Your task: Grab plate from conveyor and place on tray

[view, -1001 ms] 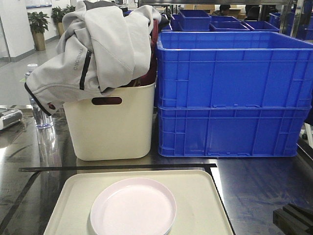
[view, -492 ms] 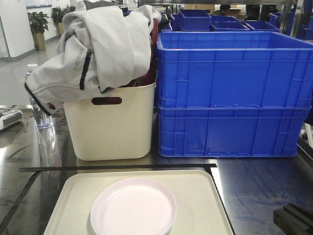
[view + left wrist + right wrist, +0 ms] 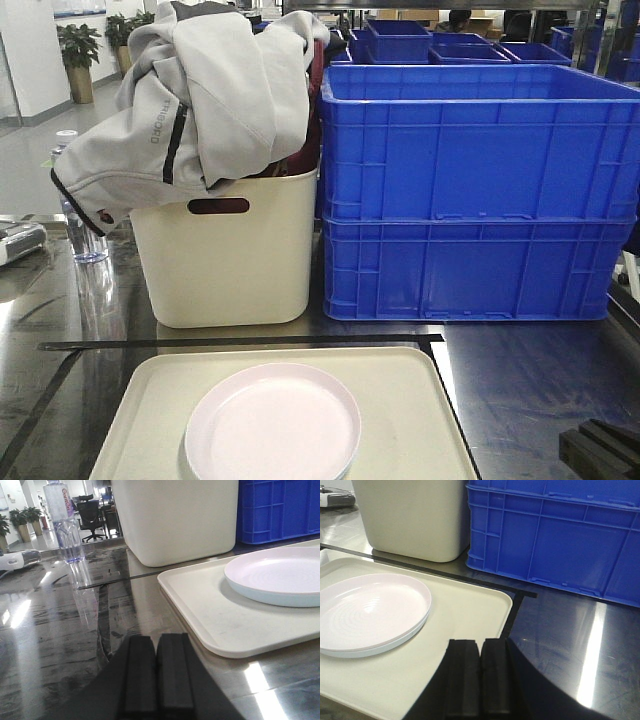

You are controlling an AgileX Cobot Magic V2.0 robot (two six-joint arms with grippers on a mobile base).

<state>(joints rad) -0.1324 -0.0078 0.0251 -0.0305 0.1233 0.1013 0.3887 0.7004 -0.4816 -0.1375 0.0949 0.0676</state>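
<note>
With plate (image 3: 272, 424) flat on tray (image 3: 410, 400), w/ cream tub (image 3: 228, 255) behind: placed, by the look. Left tool (image 3: 157, 672) & right tool (image 3: 480, 677) both closed, empty. Keep clear, no nudging tray.

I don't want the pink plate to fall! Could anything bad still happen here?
Maybe small things. The plate lies on the tray around its middle, so bumping the tray might slide it. The left tool sits shut beside the tray's corner, and the right tool sits shut off to its right; a careless move could nudge it.
</note>
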